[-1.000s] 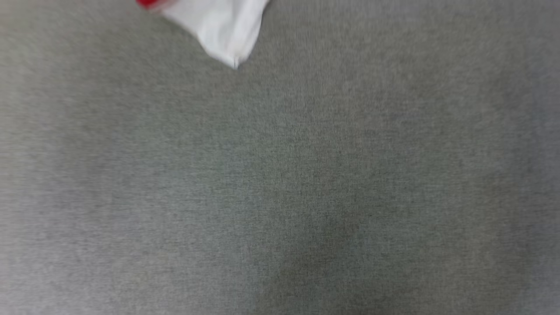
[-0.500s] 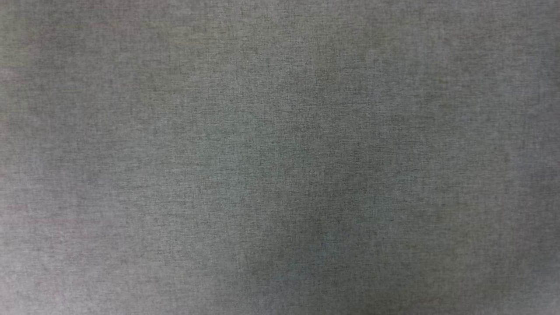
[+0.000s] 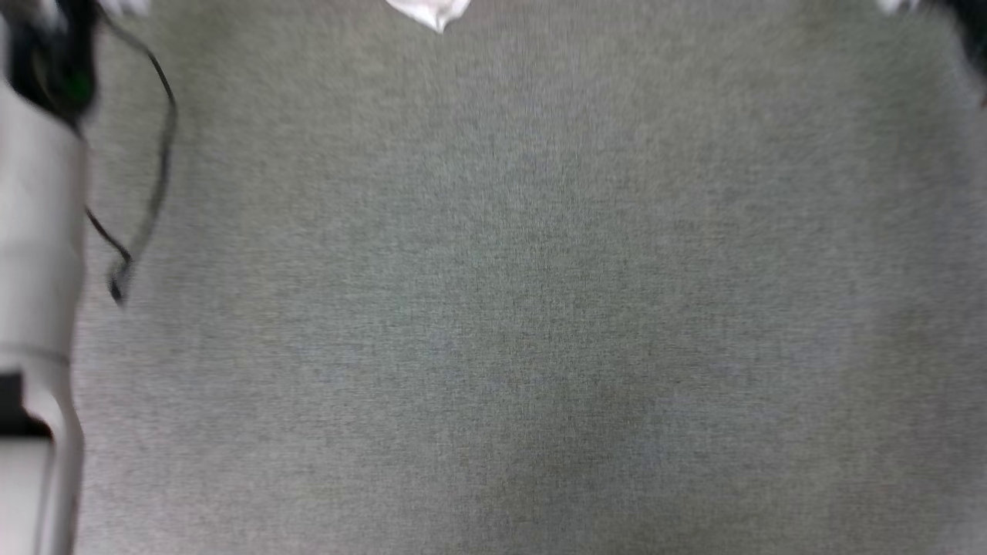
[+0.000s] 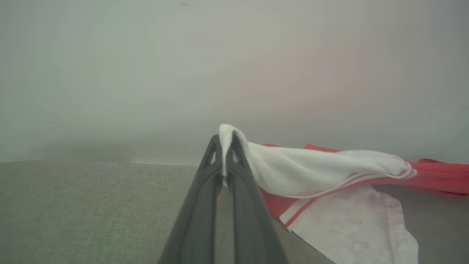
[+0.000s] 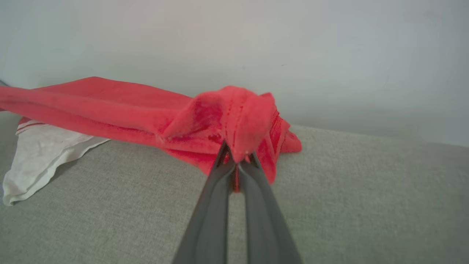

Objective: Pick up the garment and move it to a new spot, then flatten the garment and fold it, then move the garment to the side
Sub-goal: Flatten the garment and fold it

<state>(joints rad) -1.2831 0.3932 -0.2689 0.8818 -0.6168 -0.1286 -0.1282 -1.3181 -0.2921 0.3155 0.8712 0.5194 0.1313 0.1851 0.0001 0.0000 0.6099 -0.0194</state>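
Our left gripper (image 4: 223, 146) is pinched tight on a white fold of the garment (image 4: 315, 172), which trails toward three o'clock across the grey cloth surface (image 4: 73, 205), its red part cut off by the frame edge. Our right gripper (image 5: 237, 156) clamps a red bunch that hides its fingertips. In the blurred head view, a white tip pokes in at twelve o'clock.

The head camera looks straight down on the grey cloth surface (image 3: 540, 308), the shirt (image 3: 436, 9) just showing at 12 o'clock. Both wrist cameras sit low and close, facing a pale wall (image 4: 146, 73), sharing that shirt and surface
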